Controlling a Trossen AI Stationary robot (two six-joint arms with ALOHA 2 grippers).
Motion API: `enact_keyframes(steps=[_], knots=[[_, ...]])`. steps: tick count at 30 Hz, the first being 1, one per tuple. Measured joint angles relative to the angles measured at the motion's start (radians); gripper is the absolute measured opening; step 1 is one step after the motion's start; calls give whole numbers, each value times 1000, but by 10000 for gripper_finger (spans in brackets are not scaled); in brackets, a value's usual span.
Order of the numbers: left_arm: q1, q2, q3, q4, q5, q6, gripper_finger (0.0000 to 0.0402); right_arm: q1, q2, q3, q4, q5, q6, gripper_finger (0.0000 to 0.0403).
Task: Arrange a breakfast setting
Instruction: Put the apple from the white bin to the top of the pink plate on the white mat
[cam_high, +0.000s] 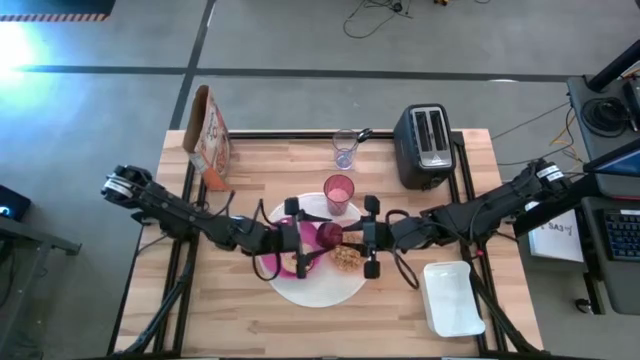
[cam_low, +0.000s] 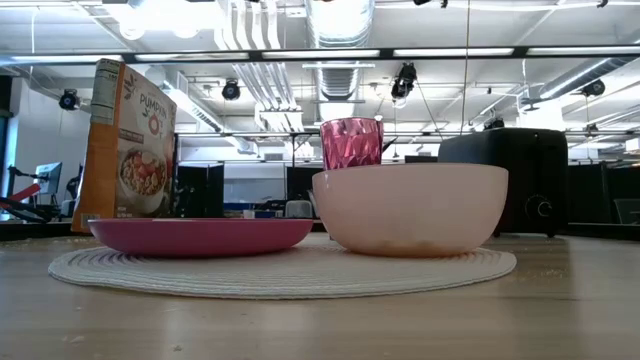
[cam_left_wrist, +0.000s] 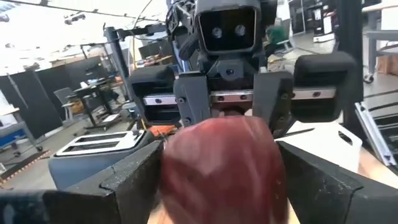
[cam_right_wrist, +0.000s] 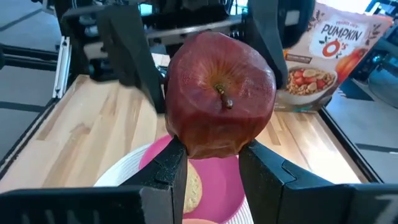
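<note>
We saw both arms meeting above the large white round plate (cam_high: 318, 288), a flat disc ridged in fine rings like coiled cord. The dark-red fruit (cam_right_wrist: 219, 93) hung in the air over that plate's middle, a waxy, mottled, rounded thing with a short brown stem in a dimple. The left gripper (cam_high: 318, 236), reaching in from the plate's left, had its blocky dark fingers (cam_left_wrist: 134, 180) still open around the fruit. The right gripper (cam_high: 345, 237), coming from the plate's right, had its own fingertips pressed against the fruit's lower sides, and it alone held the fruit so far. On the plate lay the smaller magenta plate (cam_low: 200, 235), shallow and smooth, and beside it on the same plate stood the translucent peach bowl (cam_low: 410, 208), deep and round-walled. Tan, clumpy cereal (cam_high: 346, 259) showed in the bowl just below the right gripper. Just beyond the plate stood the pink tumbler (cam_high: 339, 192), faceted like cut crystal, and farther beyond the plate the clear glass (cam_high: 345, 151). Well beyond the plate were a boxy black toaster (cam_high: 430, 147) and a cardboard cereal box (cam_high: 210, 135).
</note>
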Motion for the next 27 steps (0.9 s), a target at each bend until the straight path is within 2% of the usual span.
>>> enact_keyframes(steps=[5, 10, 21, 27], knots=[[0, 55, 77, -115, -11, -25, 272, 3, 0, 2, -23, 0, -6, 109], [-1, 59, 124, -222, -11, -64, 249, 4, -1, 2, -46, 5, 4, 109], [-3, 56, 122, -242, -20, -90, 242, 2, -1, 28, -91, 5, 19, 110], [-1, 48, 118, -295, -38, -76, 241, 1, -2, 83, -249, 12, 126, 153]])
